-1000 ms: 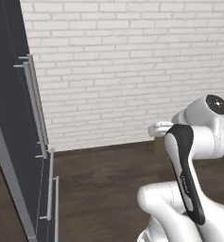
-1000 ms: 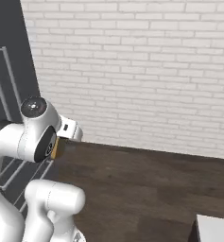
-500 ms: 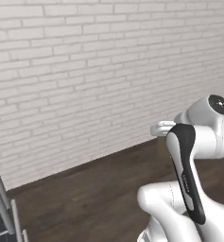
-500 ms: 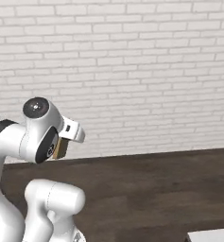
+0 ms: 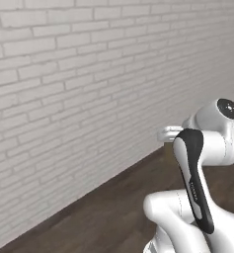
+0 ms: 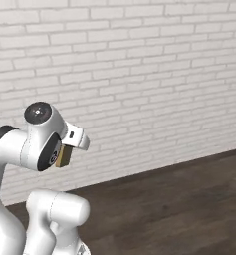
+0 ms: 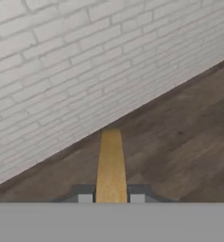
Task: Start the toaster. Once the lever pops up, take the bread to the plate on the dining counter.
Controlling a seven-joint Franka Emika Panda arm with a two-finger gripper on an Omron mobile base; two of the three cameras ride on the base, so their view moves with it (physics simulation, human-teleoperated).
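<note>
In the hand view the bread (image 7: 110,165), a thin tan slice seen edge-on, stands between my two dark fingertips, and my gripper (image 7: 110,198) is shut on it. From the right base view a brown corner of the bread (image 6: 64,155) pokes out under the white hand, which is tucked close to the arm. The left base view shows the hand (image 5: 169,133) held high beside the arm, with the bread mostly hidden behind it. The toaster, the plate and the dining counter are out of view.
A white brick wall (image 5: 79,99) spans all views, meeting a dark wood floor (image 6: 179,204) that stretches toward the right.
The whole scene has swept sideways as the base turned: the dark cabinet at the left and the white corner at the lower right have left the views. The arm's pose holds, bread still gripped.
</note>
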